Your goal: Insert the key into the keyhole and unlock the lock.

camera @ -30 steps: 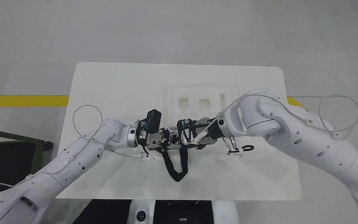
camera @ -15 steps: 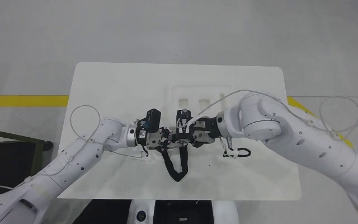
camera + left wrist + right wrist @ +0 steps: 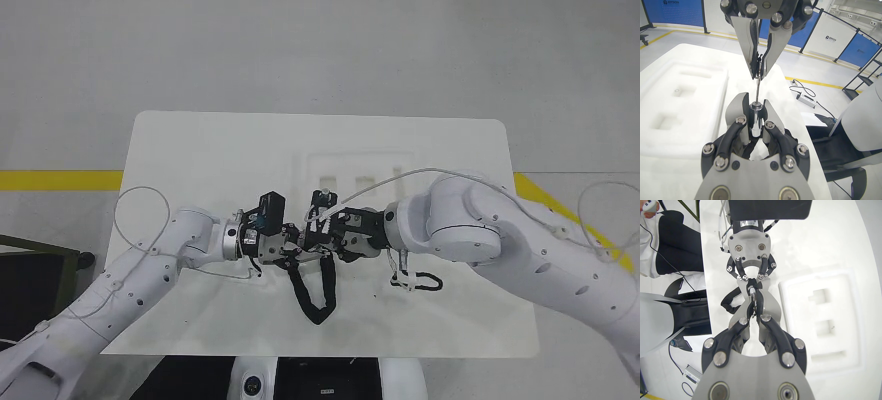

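My left gripper [image 3: 755,97] is shut on the lock [image 3: 755,118], a chrome cylinder that stands upright between its fingers. The lock's black cable loop [image 3: 317,298] hangs down onto the white table. My right gripper [image 3: 758,78] faces it head-on and is shut on the head of a thin metal key [image 3: 757,90]. The key's blade points straight at the lock's end face and its tip touches the keyhole there; how deep it sits I cannot tell. In the top view the two grippers [image 3: 290,247] [image 3: 323,238] meet tip to tip over the table's middle.
A white foam tray [image 3: 385,160] with several rectangular recesses lies just behind the grippers. The table's front edge [image 3: 320,354] is close below the cable loop. Bare table [image 3: 190,160] stretches to the left and right of the arms.
The right arm has moved only slightly and turned its wrist, with the key already at the lock's end. The left arm shifted slightly back.
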